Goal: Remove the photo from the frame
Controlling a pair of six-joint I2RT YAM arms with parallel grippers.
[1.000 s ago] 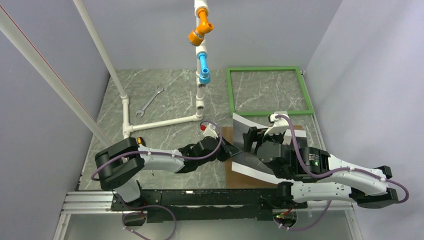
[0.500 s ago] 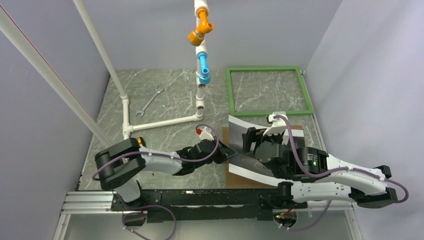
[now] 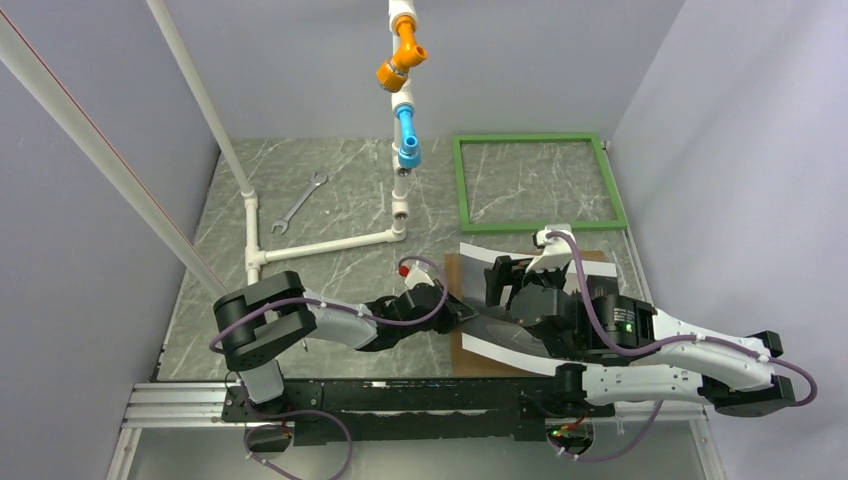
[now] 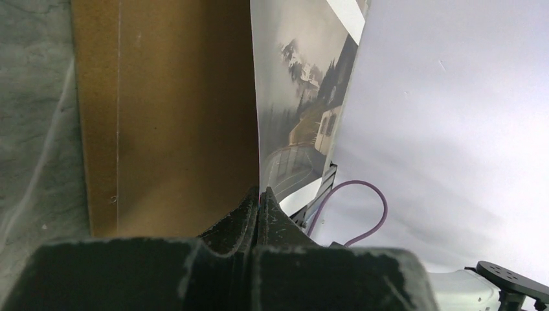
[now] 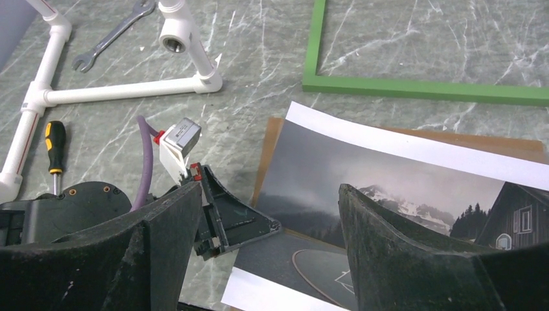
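Left tool is pinching the photo by its 9 o'clock edge, probably to lower it onto the backing panel, with the right tool spread wide above and the frame sitting at 12 o'clock.

Middle of photo hidden under right arm; backing panel mostly covered by photo.

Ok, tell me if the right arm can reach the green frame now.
Probably yes: the right gripper hangs open over the photo, and the frame lies flat just beyond, with nothing between.
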